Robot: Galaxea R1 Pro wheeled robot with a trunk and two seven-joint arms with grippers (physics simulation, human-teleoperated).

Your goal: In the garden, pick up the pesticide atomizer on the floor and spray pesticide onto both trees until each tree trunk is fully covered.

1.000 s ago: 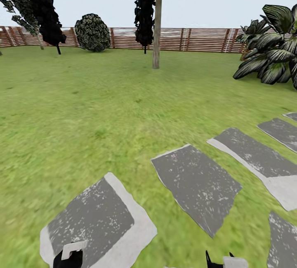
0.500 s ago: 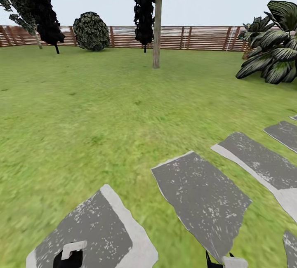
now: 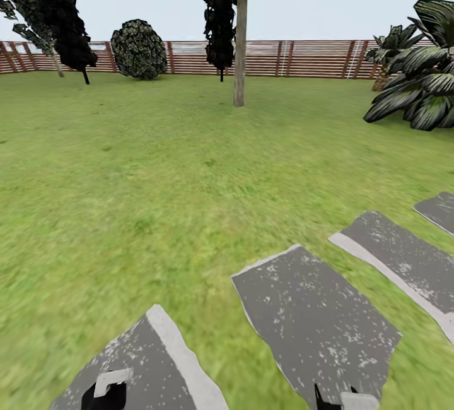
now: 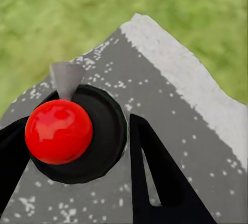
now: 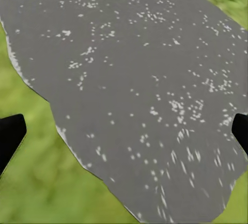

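Slabs [image 3: 315, 315] have slid nearer: base rolling forward toward far trunk [image 3: 239, 50]. Right gripper [image 5: 124, 131] jaws wide apart; left gripper [image 4: 77, 146] holding atomizer. Atomizer sighted over slab.

green lawn [image 3: 157, 164], grey speckled paving slabs [image 3: 315, 315]
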